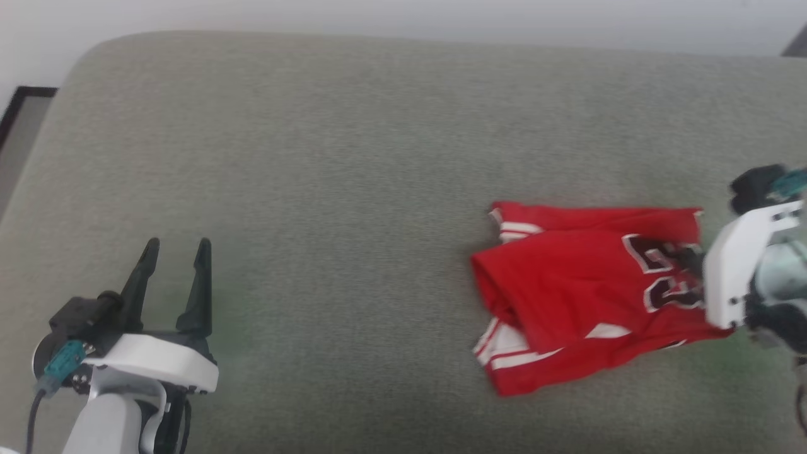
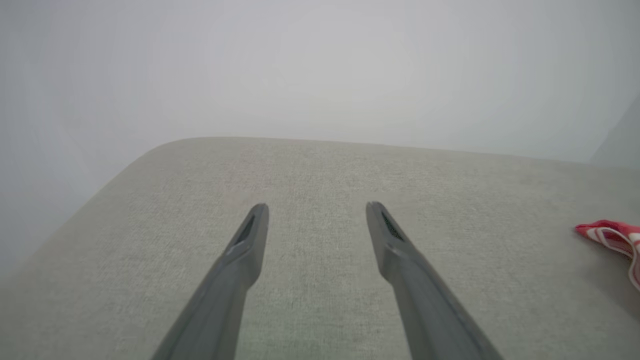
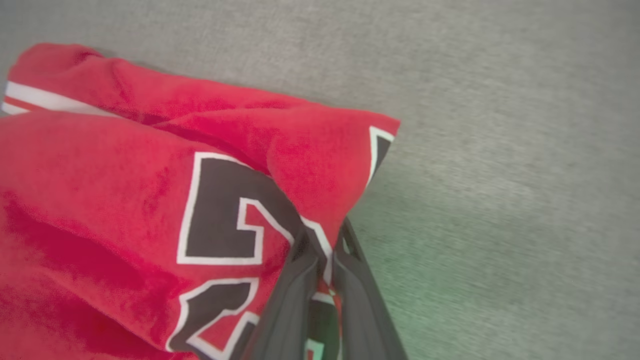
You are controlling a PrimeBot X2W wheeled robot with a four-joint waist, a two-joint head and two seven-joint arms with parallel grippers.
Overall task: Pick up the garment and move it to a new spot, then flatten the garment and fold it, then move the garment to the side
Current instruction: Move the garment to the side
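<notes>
The garment (image 1: pixel 567 284), a red jersey with white-and-red striped trim and black white-outlined numbers, lies loosely bunched on the right of the grey cushion. My right gripper (image 1: pixel 693 265) comes in from the right edge and is shut on the garment's cloth by the numbers. In the right wrist view the two dark fingers (image 3: pixel 300 270) pinch a fold of the garment (image 3: pixel 125 200) at the number print. My left gripper (image 1: pixel 175 252) stands open at the lower left, far from the jersey, with nothing between its fingers (image 2: pixel 247 240). A corner of the garment's trim (image 2: pixel 612 236) shows at the left wrist view's right edge.
A wide grey fabric cushion (image 1: pixel 328 157) carries everything, with a rounded back-left corner. Beyond its left edge a dark-framed strip of floor (image 1: pixel 19 120) shows. A pale wall (image 2: pixel 320 65) rises behind the cushion.
</notes>
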